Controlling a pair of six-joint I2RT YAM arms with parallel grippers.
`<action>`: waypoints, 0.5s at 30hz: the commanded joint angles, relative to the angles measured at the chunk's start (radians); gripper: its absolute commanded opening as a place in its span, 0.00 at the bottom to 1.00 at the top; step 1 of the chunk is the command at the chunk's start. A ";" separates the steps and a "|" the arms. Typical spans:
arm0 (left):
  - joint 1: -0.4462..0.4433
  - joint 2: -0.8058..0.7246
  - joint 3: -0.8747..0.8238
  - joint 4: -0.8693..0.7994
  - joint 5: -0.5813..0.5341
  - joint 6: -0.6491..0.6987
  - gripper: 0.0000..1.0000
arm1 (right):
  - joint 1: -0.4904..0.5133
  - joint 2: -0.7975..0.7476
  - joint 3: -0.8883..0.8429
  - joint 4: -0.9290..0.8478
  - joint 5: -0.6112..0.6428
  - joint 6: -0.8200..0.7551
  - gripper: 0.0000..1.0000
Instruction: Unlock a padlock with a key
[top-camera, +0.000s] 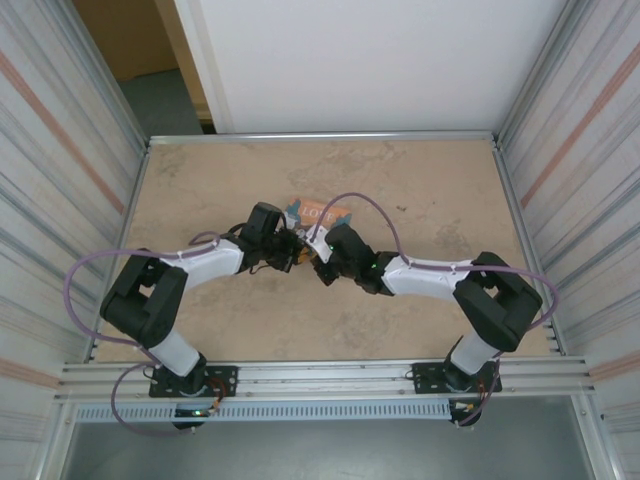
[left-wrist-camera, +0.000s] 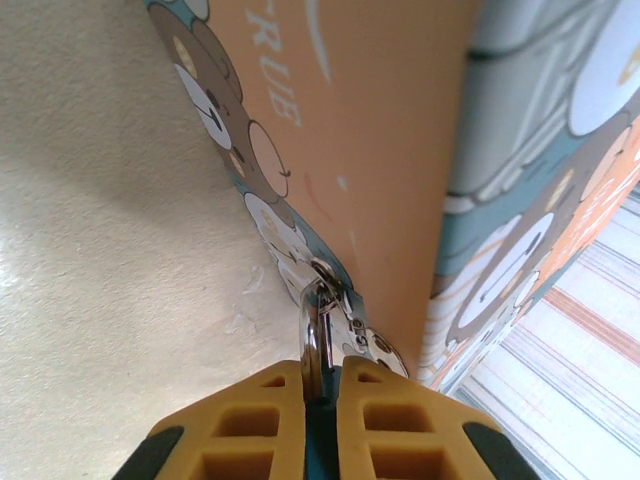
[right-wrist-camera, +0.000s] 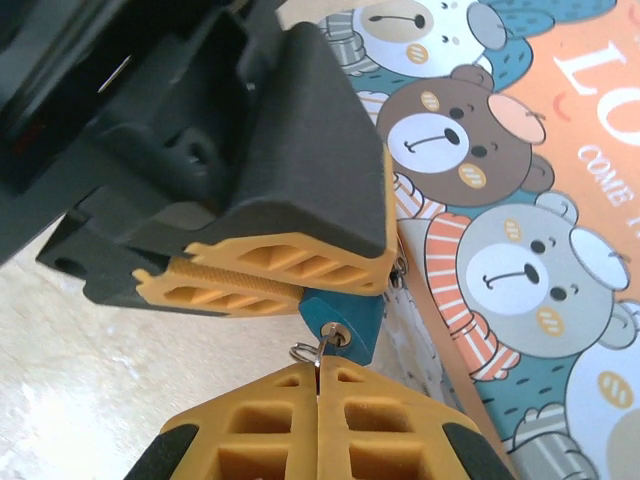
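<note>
- Your left arm (top-camera: 210, 260) comes in from its base at the near left. Its elbow is bent and its wrist is turned right, toward the box (top-camera: 318, 213) in the middle of the table (top-camera: 200, 180).
- Your left pincer (left-wrist-camera: 320, 395) is clamped on the padlock (right-wrist-camera: 345, 312). Its two yellow fingers press together on the small teal body, which sits just beside the box's corner.
- In the left wrist view, the padlock's metal shackle (left-wrist-camera: 311, 340) rises from between those fingers. It hooks through a small silver clasp (left-wrist-camera: 335, 285) on the box's edge.
- Your right arm (top-camera: 430, 272) reaches in from the near right and folds inward. Its wrist points left and meets the left wrist just in front of the box.
- Your right pincer (right-wrist-camera: 318, 385) is closed on the key (right-wrist-camera: 316, 350). A thin metal piece and a small wire ring stick out between the yellow fingertips.
- The key's tip is at the keyhole in the padlock's end face. You cannot tell how far in it goes.
- From above, the box lid reads "LOVE" in white on orange.
- The right wrist view shows "LO" and a smaller "COME" beside cartoon bears.
- The left wrist view shows the letters "RUE" on the orange panel.
</note>
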 joint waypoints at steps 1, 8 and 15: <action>-0.041 -0.003 0.024 0.036 0.140 -0.007 0.00 | -0.038 0.045 0.040 0.040 -0.031 0.161 0.00; -0.046 0.003 0.025 0.040 0.137 -0.010 0.00 | -0.047 0.059 0.047 -0.004 -0.020 0.126 0.00; -0.090 0.027 0.049 0.042 0.112 -0.023 0.00 | -0.101 0.048 0.007 -0.018 -0.059 0.145 0.00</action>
